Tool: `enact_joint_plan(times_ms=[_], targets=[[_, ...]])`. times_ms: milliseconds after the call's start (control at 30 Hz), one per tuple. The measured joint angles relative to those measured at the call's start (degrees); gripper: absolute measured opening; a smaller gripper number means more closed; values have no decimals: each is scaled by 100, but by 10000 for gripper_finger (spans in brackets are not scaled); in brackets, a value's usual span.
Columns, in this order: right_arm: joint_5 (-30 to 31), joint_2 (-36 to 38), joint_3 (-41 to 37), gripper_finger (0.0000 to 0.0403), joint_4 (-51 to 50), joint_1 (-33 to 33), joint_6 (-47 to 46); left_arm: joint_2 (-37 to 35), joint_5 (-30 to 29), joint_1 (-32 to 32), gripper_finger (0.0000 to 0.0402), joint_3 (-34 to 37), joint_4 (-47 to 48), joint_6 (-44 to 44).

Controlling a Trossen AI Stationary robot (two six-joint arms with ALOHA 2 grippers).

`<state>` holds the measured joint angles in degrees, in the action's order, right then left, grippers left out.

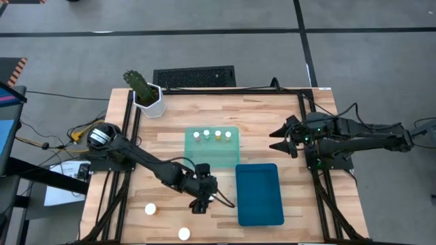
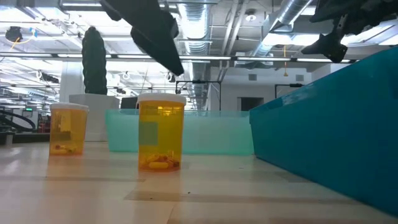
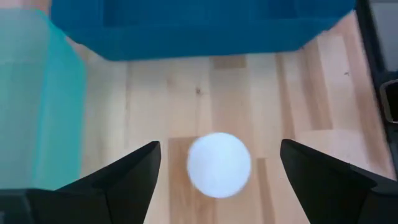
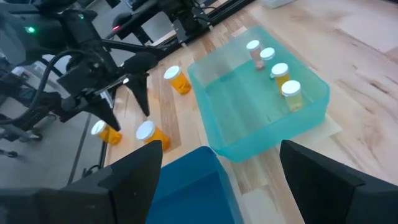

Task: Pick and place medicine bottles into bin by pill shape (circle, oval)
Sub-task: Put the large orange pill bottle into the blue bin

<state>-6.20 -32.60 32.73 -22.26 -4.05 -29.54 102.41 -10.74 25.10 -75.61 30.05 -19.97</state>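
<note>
Directly below, upright bottle [image 3: 219, 164] (cap up)

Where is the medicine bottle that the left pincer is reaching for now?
In the high view the bottle hides under the left pincer, left of the dark blue bin; the left wrist view shows its white cap between the open fingers.

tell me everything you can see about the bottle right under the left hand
The bottle is a small round one of clear amber plastic with a white cap, standing upright on the wooden table, just left of the dark blue bin. A few yellow pills lie at its bottom in the low view, and a pale label shows on its side. The left hand hangs over it, open, a finger on either side of the cap; nothing but the table touches it.
</note>
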Motion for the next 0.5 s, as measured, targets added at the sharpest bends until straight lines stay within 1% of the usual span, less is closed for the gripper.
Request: enact_joint_plan(times_ms=[100, 267, 367, 500], targets=[[0, 0, 0, 333, -2, 0, 0, 62, -118, 0, 323, 0, -174, 60], [0, -2, 0, 333, -39, -3, 0, 409, -6, 12, 323, -3, -613, -30], [0, -2, 0, 333, -88, -2, 0, 586, -171, 60, 323, 4, -521, -229], [0, -2, 0, 333, -138, -4, 0, 640, -164, 79, 323, 2, -537, -323]])
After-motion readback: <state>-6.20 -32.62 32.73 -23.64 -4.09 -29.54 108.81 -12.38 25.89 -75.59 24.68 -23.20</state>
